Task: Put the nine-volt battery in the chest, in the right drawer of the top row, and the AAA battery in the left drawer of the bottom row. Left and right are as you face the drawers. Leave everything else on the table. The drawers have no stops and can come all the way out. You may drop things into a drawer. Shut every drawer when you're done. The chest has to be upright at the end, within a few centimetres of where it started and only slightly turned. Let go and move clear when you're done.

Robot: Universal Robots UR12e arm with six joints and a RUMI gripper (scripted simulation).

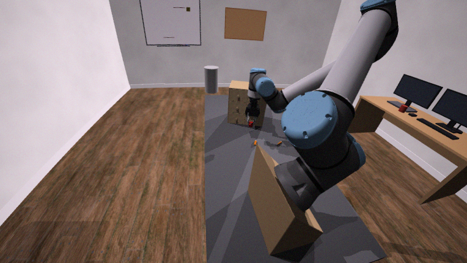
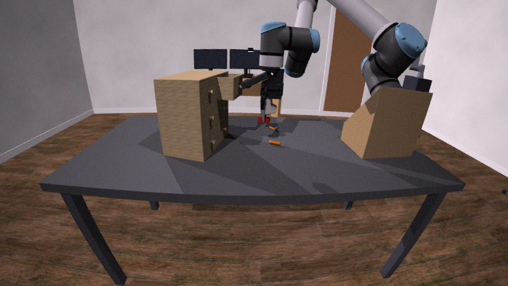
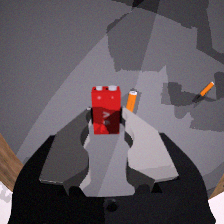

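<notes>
My gripper [image 1: 250, 123] [image 2: 264, 119] [image 3: 106, 108] is shut on the red nine-volt battery [image 1: 250, 124] [image 2: 260, 120] [image 3: 106, 97], in the air in front of the chest [image 1: 238, 85] [image 2: 179, 113]. The chest is upright. Its right top-row drawer [image 2: 226, 88] is pulled out; the fingertips are lower than it and out from its front, and the black wrist part appears close to its knob. The other drawers I can see look shut. A thicker orange battery [image 1: 255, 142] [image 2: 274, 142] [image 3: 131, 102] and a thinner one [image 1: 279, 142] [image 2: 272, 128] [image 3: 207, 89], likely the AAA, lie on the table.
A large beige slanted box [image 1: 269, 199] [image 2: 392, 124] stands on the table [image 1: 222, 173] [image 2: 249, 181] at the end opposite the chest, close to the arm's base. A desk [image 1: 434, 140] with monitors is beyond the table.
</notes>
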